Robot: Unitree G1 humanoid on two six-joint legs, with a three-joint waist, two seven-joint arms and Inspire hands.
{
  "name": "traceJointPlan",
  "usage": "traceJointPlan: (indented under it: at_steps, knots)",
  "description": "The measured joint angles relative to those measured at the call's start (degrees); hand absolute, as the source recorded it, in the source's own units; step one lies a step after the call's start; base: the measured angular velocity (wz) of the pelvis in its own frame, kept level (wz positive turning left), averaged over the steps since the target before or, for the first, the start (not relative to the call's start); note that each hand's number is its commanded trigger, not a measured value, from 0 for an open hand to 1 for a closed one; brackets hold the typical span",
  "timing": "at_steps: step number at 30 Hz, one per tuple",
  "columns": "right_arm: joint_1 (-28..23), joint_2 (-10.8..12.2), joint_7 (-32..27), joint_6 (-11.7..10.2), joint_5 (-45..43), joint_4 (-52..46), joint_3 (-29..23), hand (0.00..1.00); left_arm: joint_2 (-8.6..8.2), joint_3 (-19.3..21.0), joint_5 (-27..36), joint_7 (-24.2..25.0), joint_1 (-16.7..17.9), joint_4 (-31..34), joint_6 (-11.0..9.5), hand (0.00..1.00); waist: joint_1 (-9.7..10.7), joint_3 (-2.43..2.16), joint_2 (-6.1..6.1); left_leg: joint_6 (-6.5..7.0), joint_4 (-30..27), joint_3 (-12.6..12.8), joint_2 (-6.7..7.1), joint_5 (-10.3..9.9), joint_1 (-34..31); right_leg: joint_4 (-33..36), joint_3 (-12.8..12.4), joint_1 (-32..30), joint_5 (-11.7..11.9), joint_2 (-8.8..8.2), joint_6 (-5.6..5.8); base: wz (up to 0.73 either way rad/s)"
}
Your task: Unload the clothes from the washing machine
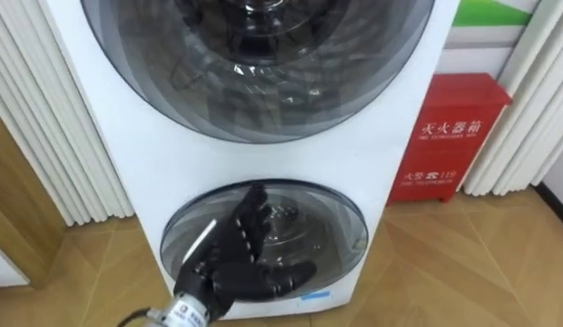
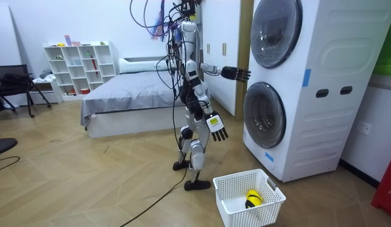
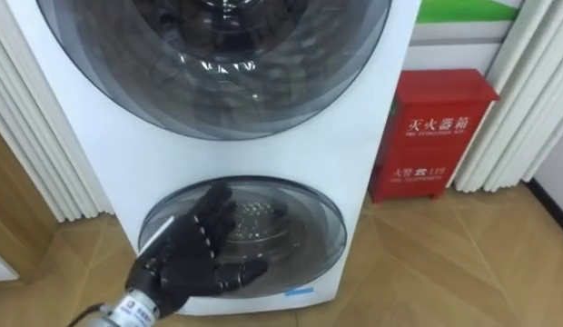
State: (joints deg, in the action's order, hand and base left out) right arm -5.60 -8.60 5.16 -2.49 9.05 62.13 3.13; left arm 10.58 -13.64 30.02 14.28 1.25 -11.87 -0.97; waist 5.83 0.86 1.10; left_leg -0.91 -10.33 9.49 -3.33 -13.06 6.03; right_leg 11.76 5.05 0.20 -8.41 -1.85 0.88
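A white stacked washing machine (image 1: pixel 154 154) stands right in front of me, with two round glass doors. Both the upper door (image 1: pixel 254 64) and the lower door (image 1: pixel 263 236) are closed, and no clothes can be made out behind the glass. My left hand (image 1: pixel 241 254) is held out in front of the lower door, its fingers straight and spread, holding nothing. In the room view this left hand (image 2: pixel 236 74) reaches toward the machine's front at chest height. My right hand (image 2: pixel 219 128) hangs by my hip with relaxed fingers.
A white laundry basket (image 2: pixel 265 203) with a yellow thing (image 2: pixel 252 197) inside sits on the wooden floor by my feet. A red cabinet (image 1: pixel 449 141) stands to the right of the machine. Ribbed white panels (image 1: pixel 45 136) flank it. A bed (image 2: pixel 129 94) lies behind me.
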Motion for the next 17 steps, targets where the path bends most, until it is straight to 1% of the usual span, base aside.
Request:
traceJointPlan:
  at_steps: [1,3,5,6,7,8,9,11,12,13,14,15,17]
  knots:
    - [-0.16,0.04,0.07,0.0,0.43,0.07,-0.01,0.0,0.04,0.0,-1.95,-0.28,0.45,-2.25,-0.06,0.0,0.03,0.09,0.14,0.0,0.27,0.05,-0.01,0.0,0.44,0.01,0.0,0.22,0.01,0.03,-0.01,-0.06]
    - [-0.37,0.11,0.11,0.0,0.83,0.28,-0.04,0.0,-0.19,-0.04,-5.27,-0.81,1.02,-8.11,-1.37,0.0,-0.07,0.1,0.17,0.0,0.68,0.2,-0.04,0.0,0.98,-0.07,-0.01,0.51,0.01,0.12,-0.01,-0.07]
    - [-0.82,0.09,0.59,-0.08,4.61,0.31,-0.09,0.0,-0.23,0.21,-8.84,-2.6,1.61,-19.67,-2.13,0.0,-0.62,0.04,0.23,0.0,0.97,0.7,-0.08,0.0,1.65,-0.35,-0.21,1.21,0.0,0.21,0.0,-0.12]
    - [-1.11,0.1,0.59,-0.09,5.24,0.31,-0.1,0.0,-0.23,0.51,-10.25,-3.14,1.96,-22.57,-2.15,0.0,-0.83,-0.03,0.25,0.0,0.97,0.84,-0.11,0.0,1.78,-0.46,-0.22,1.35,0.0,0.24,0.0,-0.1]
    - [-1.53,0.19,0.59,-0.1,7.0,0.85,-0.39,0.0,-0.28,1.75,-13.04,-4.21,3.31,-28.14,-2.43,0.0,-1.44,-0.08,0.39,-0.01,1.01,1.43,-0.15,-0.01,2.34,-1.09,-0.3,1.81,0.01,0.31,-0.01,-0.08]
    - [-1.81,0.49,0.51,-0.1,8.98,1.88,-1.16,0.0,-0.45,3.91,-14.35,-5.31,4.99,-33.97,-3.17,0.0,-1.82,-0.17,0.36,-0.02,1.02,1.54,-0.25,-0.01,2.54,-1.11,-0.26,1.91,0.01,0.39,-0.01,-0.07]
    - [-2.08,0.68,0.45,-0.11,10.0,2.31,-1.81,0.0,-0.52,5.24,-15.0,-6.05,5.8,-36.87,-3.35,0.0,-2.05,-0.24,0.32,-0.02,1.02,1.55,-0.29,-0.02,2.6,-1.13,-0.16,1.83,0.01,0.43,-0.01,-0.05]
    - [-3.72,1.3,0.42,-0.12,14.63,3.33,-3.36,0.0,-0.32,11.64,-15.17,-9.73,9.07,-46.27,-3.71,0.0,-3.69,-0.52,0.19,-0.09,1.09,1.3,-0.46,-0.07,2.69,-1.29,0.44,2.04,0.02,0.62,-0.03,-0.07]
    - [-4.11,1.31,0.54,-0.12,16.13,4.01,-3.5,0.0,-0.34,13.58,-15.13,-10.8,10.19,-47.72,-3.84,0.0,-4.01,-0.58,0.1,-0.17,1.19,1.23,-0.51,-0.12,2.89,-1.33,0.41,2.18,0.02,0.67,-0.04,-0.07]
    - [-4.57,1.41,0.64,0.0,18.89,5.09,-3.66,0.0,-0.39,16.47,-15.15,-13.28,12.29,-50.02,-4.09,0.0,-4.68,-0.46,-0.22,-0.39,1.41,1.23,-0.7,-0.29,3.76,-1.37,0.44,2.87,0.03,0.89,-0.05,-0.03]
    - [-5.06,1.69,0.75,0.03,20.85,6.69,-4.47,0.0,-0.45,19.12,-15.53,-15.49,14.07,-52.17,-4.32,0.0,-5.53,-0.7,-0.66,-0.62,1.73,1.23,-0.87,-0.46,4.3,-1.39,0.75,3.47,0.03,1.02,-0.04,0.0]
    - [-5.14,1.8,0.76,0.07,21.16,7.29,-4.67,0.0,-0.46,20.18,-15.76,-16.46,14.72,-53.17,-4.38,0.0,-5.86,-0.64,-0.67,-0.63,1.75,1.27,-0.89,-0.48,4.5,-1.4,1.02,3.76,0.02,1.01,-0.04,0.05]
    - [-4.83,1.79,1.35,0.05,21.61,9.0,-5.53,0.0,-0.85,22.54,-18.51,-19.52,17.06,-55.83,-4.2,0.0,-6.33,-0.74,-1.06,-0.75,1.72,1.26,-0.91,-0.88,4.36,-1.39,1.42,3.75,-0.03,0.97,0.01,0.07]
